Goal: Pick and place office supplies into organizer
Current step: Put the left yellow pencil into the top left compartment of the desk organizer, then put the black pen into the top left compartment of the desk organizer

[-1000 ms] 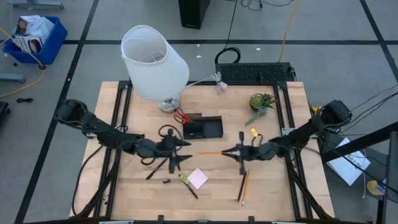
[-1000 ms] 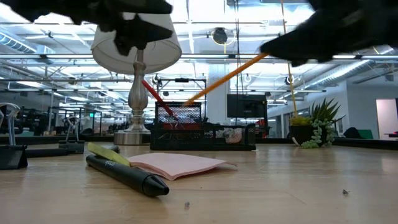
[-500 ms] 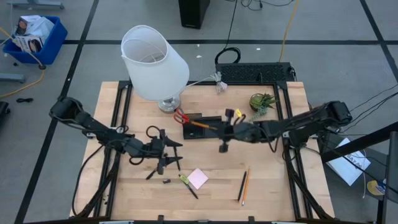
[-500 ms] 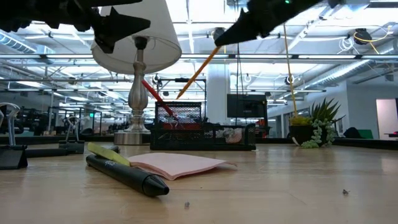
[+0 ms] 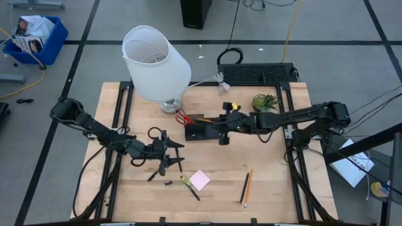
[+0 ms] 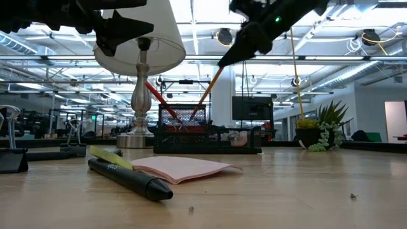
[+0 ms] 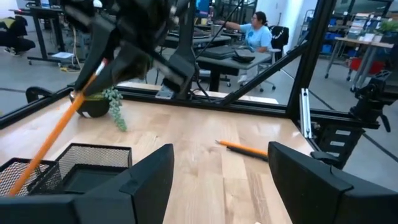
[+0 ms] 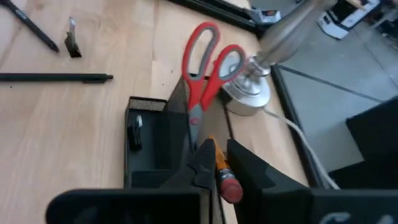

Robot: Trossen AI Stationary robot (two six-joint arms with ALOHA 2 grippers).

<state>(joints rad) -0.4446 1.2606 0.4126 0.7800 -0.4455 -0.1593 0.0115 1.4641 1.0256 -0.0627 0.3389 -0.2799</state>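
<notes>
1. Surface: a light wooden table [image 5: 213,169] with black rails along its left and right sides, standing on a grey floor marked with dark lines.
2. Room: in the low view, a large hall with ceiling lights and desks behind the table; in my left wrist view, a person [image 7: 254,32] sits at a desk far off.
3. Organizer [image 5: 205,129]: a black mesh tray near the table's middle, toward the back, just beside the base of the white lamp [image 5: 156,63]. Red-handled scissors [image 8: 208,65] stand tilted in its end nearest the lamp.
4. My right gripper [image 5: 220,129]: over the organizer, jaws closed on an orange pencil [image 6: 208,92], which slants down with its lower end inside the tray.
5. My left gripper [image 5: 173,154]: above the table's left-centre, jaws spread wide, holding nothing.
6. Supplies on the wood: a pink sticky-note pad [image 5: 200,180] at front centre; a yellow-green marker [image 5: 186,181] and a black pen [image 5: 193,191] just beside it; a small black bit [image 5: 168,182] near them; an orange pencil and dark pencil pair [image 5: 246,187] to the front right, well apart from the pad.
7. Other: a small green potted plant [image 5: 264,102] at the back right, near the right rail.
8. Open room: bare wood between the organizer and the pad, and along the front right edge beyond the pencils. The back left corner is taken by the lamp.
</notes>
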